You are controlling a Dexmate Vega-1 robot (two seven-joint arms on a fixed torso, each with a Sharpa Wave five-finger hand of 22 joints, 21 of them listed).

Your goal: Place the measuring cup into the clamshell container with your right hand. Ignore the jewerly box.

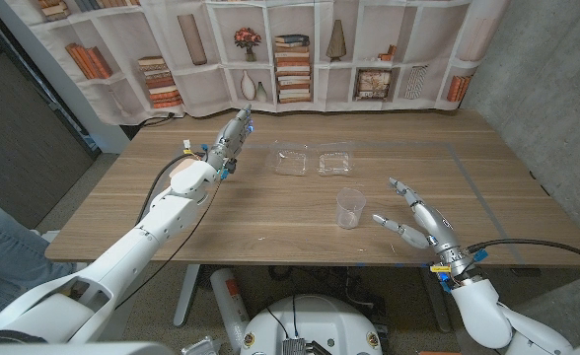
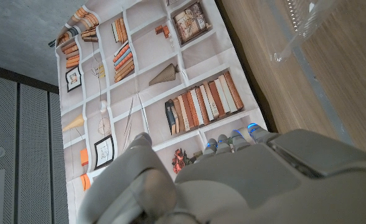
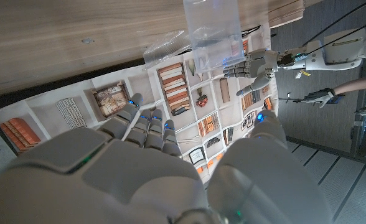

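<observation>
Measuring cup (image 1: pixel 349 208) stands upright on the wooden table (image 1: pixel 270 232), its long axis vertical, mouth up. It lies just beside my right hand (image 1: pixel 413 223), toward the table's middle, with a small gap between the nearest fingertips (image 1: pixel 378 218) and the cup wall. My right hand holds nothing; its fingers are spread apart and reach toward the cup. My left hand (image 1: pixel 233 138) is well apart from the cup, near the far edge, fingers extended and empty. The right hand is plainly the nearer.

Clamshell container (image 1: pixel 315 160) lies open beyond the cup, both halves side by side, between the cup and the bookshelf-print backdrop (image 1: pixel 300 54).

Cup and container are both clear, thin plastic; the cup is a tapered cylinder, smooth-walled. I judge it light, slippery and easily tipped by a sideways nudge.
</observation>
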